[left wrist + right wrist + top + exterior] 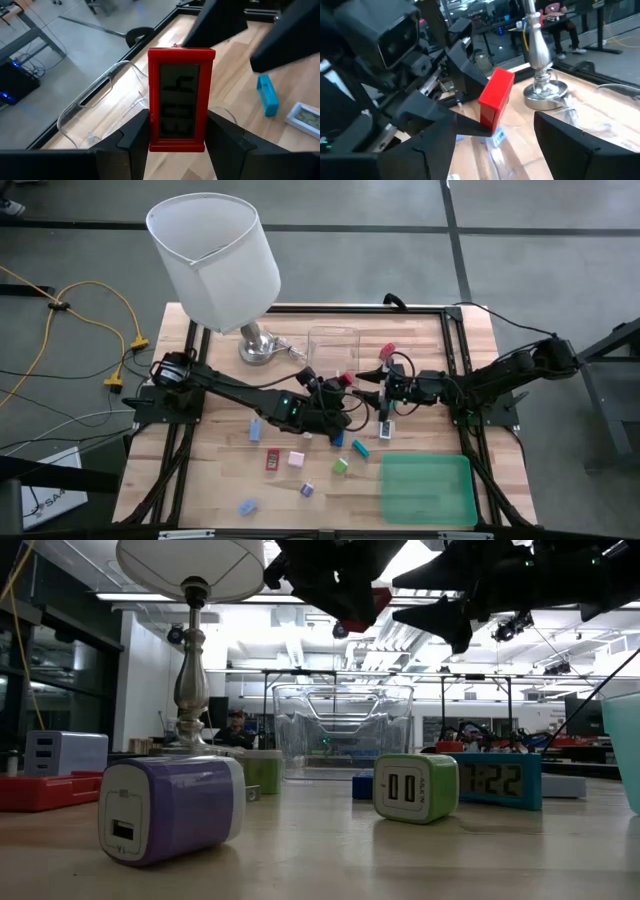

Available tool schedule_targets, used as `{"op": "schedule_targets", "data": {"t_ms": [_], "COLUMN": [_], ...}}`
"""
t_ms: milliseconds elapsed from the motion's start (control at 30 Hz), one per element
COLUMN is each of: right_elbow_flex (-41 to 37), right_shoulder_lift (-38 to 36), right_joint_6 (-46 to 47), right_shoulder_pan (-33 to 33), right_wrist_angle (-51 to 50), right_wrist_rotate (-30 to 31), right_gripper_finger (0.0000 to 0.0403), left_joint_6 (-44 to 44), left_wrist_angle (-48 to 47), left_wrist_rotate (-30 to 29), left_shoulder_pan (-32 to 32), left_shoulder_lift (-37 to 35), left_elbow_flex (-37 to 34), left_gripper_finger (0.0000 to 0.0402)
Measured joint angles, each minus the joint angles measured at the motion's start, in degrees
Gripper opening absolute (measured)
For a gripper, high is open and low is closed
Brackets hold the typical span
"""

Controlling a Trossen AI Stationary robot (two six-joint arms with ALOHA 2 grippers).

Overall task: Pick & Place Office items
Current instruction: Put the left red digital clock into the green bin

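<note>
The left tool (pixel 176 131) pinches a red clock (pixel 181 99) between its two fingers, raised above the bench (pixel 215 460) near its middle, just by the clear box (pixel 333 348). The left wrist view shows the clock's dark display and, below it, the box's clear rim; the high view gives only a small red spot (pixel 346 380) at the arm's tip. The right tool (pixel 366 378) faces it from the right, fingers spread and holding nothing; its wrist view shows the clock (pixel 496 100) edge-on with the lamp base (pixel 543 86) behind. The low view sees both arms only as dark shapes at the top, yet brings close a purple charger (pixel 172 808), a green charger (pixel 415 787) and a teal clock (pixel 497 780) on the wood. From above, more small pieces lie scattered in the near half of the bench, a red one (pixel 271 459) and a pink one (pixel 296 459) among them, left of the green tray (pixel 428 488). A lamp (pixel 216 260) stands at the far left
</note>
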Motion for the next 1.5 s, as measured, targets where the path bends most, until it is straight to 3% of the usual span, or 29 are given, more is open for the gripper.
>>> {"op": "schedule_targets", "data": {"t_ms": [467, 900, 1500], "right_elbow_flex": [0.02, 0.02, 0.53], "right_shoulder_lift": [0.00, 0.00, 0.00], "right_joint_6": [-4.25, -3.75, -3.85], "right_shoulder_pan": [-0.70, -1.18, -1.25], "right_wrist_angle": [3.67, 5.16, 6.97], "right_wrist_rotate": [3.20, 3.43, 10.74], "right_gripper_finger": [0.0252, 0.0252, 0.0252], "left_joint_6": [7.45, 7.80, 9.70], "left_wrist_angle": [9.92, 9.87, 9.69], "left_wrist_rotate": [0.04, -0.04, -4.53], "left_shoulder_pan": [0.76, 1.86, 2.68], "left_shoulder_lift": [0.00, 0.00, 0.00], "left_elbow_flex": [0.02, 0.02, 0.02], "left_gripper_finger": [0.0158, 0.0158, 0.0158]}}
